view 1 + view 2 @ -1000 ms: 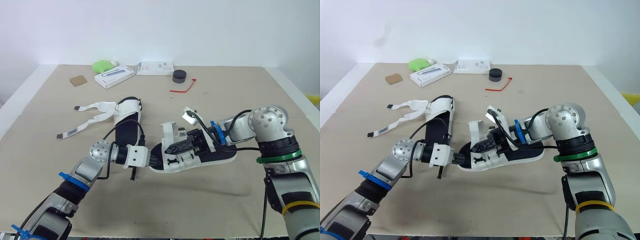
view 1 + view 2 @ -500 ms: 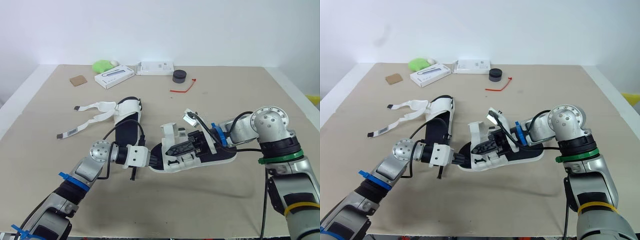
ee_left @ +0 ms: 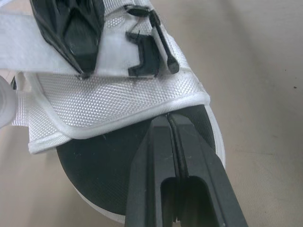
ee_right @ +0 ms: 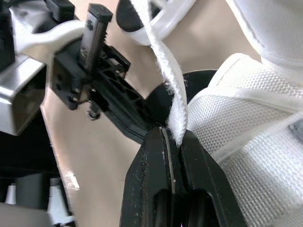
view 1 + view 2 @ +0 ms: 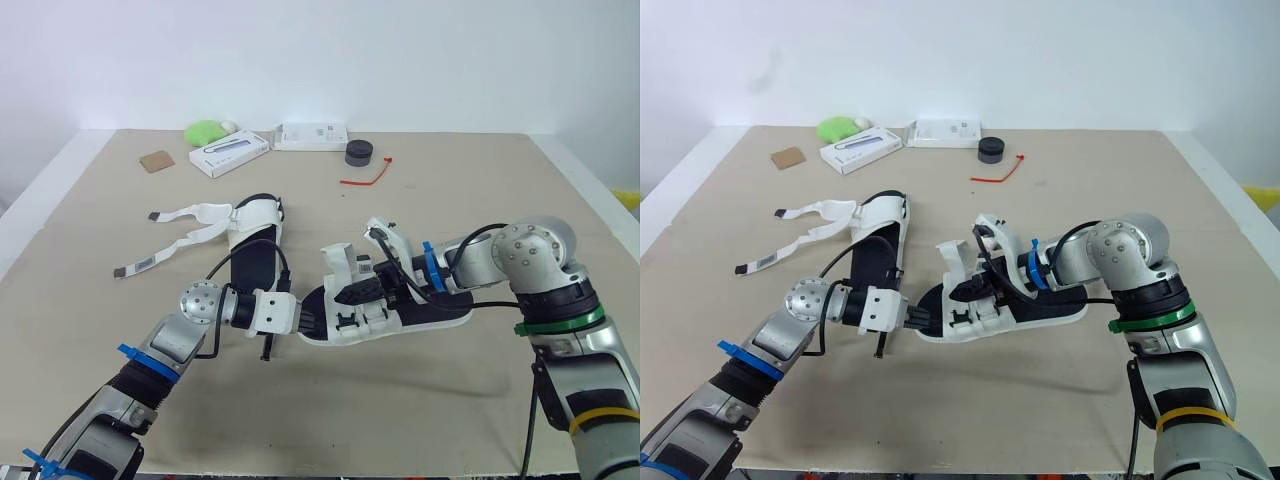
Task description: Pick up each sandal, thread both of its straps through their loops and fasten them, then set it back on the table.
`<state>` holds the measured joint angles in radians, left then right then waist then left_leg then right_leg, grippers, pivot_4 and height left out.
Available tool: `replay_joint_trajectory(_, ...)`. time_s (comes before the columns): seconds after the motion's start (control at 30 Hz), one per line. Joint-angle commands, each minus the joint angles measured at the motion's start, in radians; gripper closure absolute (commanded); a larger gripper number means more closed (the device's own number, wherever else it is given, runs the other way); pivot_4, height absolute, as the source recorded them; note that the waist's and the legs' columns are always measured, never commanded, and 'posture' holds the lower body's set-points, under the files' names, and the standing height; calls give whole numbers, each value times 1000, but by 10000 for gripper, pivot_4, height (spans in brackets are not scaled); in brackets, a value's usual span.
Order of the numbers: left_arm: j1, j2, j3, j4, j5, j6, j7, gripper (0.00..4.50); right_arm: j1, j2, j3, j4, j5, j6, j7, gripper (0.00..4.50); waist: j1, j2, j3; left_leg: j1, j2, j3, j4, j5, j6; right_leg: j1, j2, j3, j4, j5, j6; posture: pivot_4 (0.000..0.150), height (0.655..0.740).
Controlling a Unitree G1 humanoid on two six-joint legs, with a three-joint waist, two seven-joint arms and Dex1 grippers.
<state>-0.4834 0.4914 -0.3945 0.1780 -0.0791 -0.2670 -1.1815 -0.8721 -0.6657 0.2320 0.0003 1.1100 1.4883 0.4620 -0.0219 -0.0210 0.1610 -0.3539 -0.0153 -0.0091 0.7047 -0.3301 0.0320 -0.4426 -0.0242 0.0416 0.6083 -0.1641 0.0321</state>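
White strap (image 4: 171, 94) in right gripper (image 4: 172, 136), closed left gripper resting on same sandal's (image 5: 445, 312) insole.

A beige table (image 5: 480, 195) with white edges stands against a plain white wall (image 5: 420, 60) under even light.

Head eyes: high up, looking forward and down across the table (image 5: 400, 400).
Wrist views: tight in on the sandal (image 3: 118, 99), shared with head eyes.
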Motion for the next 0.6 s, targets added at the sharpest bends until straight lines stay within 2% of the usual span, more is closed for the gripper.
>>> replay_joint_trajectory(0.03, 27, 14, -36, 56, 66, 20, -2, 45000, 10, -36, 42, -61, -108, -79, 97, 44297, 0, 0, 0, 0, 0, 0, 0, 0, 0, 0, 0, 0, 0, 0, 0, 1500, 7400)
replay_joint_trajectory(0.23, 31, 15, -39, 54, 67, 17, -1, 45000, 8, -27, 19, -79, -157, -66, 174, 44297, 0, 0, 0, 0, 0, 0, 0, 0, 0, 0, 0, 0, 0, 0, 0, 1500, 7400)
replay_joint_trajectory(0.4, 30, 12, -42, 57, 68, 14, -3, 45000, 2, -21, 2, -84, -177, -48, 203, 27770, 0, 0, 0, 0, 0, 0, 0, 0, 0, 0, -1, 0, 0, 1, -1, 1500, 7400)
replay_joint_trajectory(0.43, 28, 11, -43, 59, 68, 13, -3, 45000, 3, -22, 2, -87, -183, -51, 208, 21202, 0, 0, 0, 0, 0, 0, 0, 0, 0, 0, -1, 0, 0, 1, -2, 1500, 7400)
replay_joint_trajectory(0.6, 25, 8, -44, 63, 69, 9, -4, 45000, -6, -12, -29, -100, -181, -23, 224, 792, 1, 0, 0, 0, 0, 0, 0, 0, 0, 0, -1, 0, 0, 1, -1, 1500, 7400)
